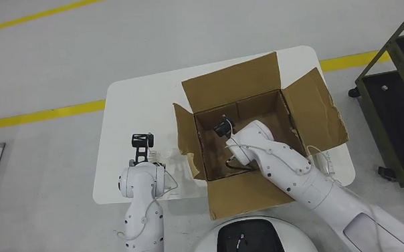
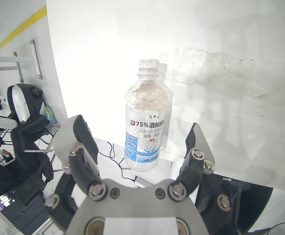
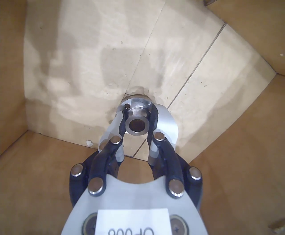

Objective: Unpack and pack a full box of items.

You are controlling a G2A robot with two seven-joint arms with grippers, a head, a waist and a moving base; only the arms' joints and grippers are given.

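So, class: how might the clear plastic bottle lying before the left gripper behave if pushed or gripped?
The bottle lies on its side, so a push would probably not tip it. Its round body would likely roll. The plastic looks thin and may flex under the left gripper.

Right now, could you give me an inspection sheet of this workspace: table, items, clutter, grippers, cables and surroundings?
Surface: white table.
Job's things: open cardboard box on the table; clear bottle lying on its side outside the box; metal fitting inside the box.
Clutter: clear plastic bag lying on the table past the bottle.
Grippers: left gripper open, facing the bottle; right gripper shut on the metal fitting.
Cables: black cable on the floor below the table edge.
Surroundings: yellow floor line; green cart.
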